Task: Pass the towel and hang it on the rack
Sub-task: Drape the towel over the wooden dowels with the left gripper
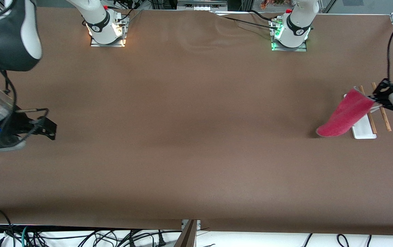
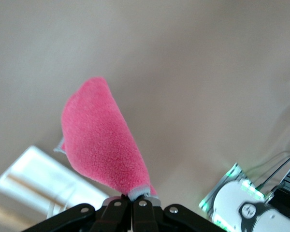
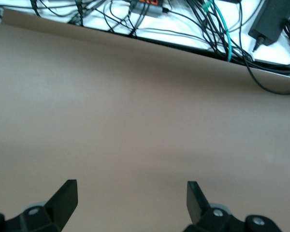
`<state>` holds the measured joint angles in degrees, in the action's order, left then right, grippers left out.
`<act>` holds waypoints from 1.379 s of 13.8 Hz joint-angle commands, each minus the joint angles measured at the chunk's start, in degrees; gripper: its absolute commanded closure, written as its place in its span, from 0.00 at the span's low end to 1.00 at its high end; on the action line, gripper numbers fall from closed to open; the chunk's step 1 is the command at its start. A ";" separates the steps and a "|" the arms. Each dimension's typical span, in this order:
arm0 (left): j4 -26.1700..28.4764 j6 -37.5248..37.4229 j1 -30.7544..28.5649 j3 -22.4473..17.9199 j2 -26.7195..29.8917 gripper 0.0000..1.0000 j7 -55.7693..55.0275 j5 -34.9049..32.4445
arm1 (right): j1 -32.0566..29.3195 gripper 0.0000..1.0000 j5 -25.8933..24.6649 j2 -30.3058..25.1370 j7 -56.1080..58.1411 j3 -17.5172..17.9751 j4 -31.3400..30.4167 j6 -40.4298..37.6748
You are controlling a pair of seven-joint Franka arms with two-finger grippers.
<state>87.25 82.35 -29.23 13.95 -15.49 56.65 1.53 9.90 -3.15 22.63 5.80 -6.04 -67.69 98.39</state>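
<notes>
The towel (image 1: 345, 115) hung in the air by one end over the rack (image 1: 366, 128), draping down and away from it toward the middle of the table; whether its lowest tip touched the brown tabletop (image 1: 182, 137) could not be told. The left gripper (image 1: 376, 99) was clamped on the towel's upper end — in the left wrist view its fingers (image 2: 135, 210) were pressed together on a grey-edged corner of the pink cloth (image 2: 104, 145). That gripper hovered over the rack's two brown rods (image 1: 381, 111), which lay side by side above the white base (image 1: 364, 132). The rack stood close to the table edge at the left arm's end, about midway between the robots' edge and the front camera's edge.

The right gripper (image 1: 50, 128) waited near the table edge at the right arm's end, high above the bare surface — its fingers (image 3: 65, 198) stood wide apart with nothing between them.
</notes>
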 commanded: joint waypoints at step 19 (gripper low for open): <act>-1.55 23.28 -14.18 -1.91 -18.16 1.00 0.22 -29.30 | -11.84 0.00 0.07 -20.70 5.10 6.83 -21.96 -5.13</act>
<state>87.05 104.24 -43.36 12.20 -31.93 56.71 -26.19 -0.77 -3.16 3.40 10.65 -0.57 -87.74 94.31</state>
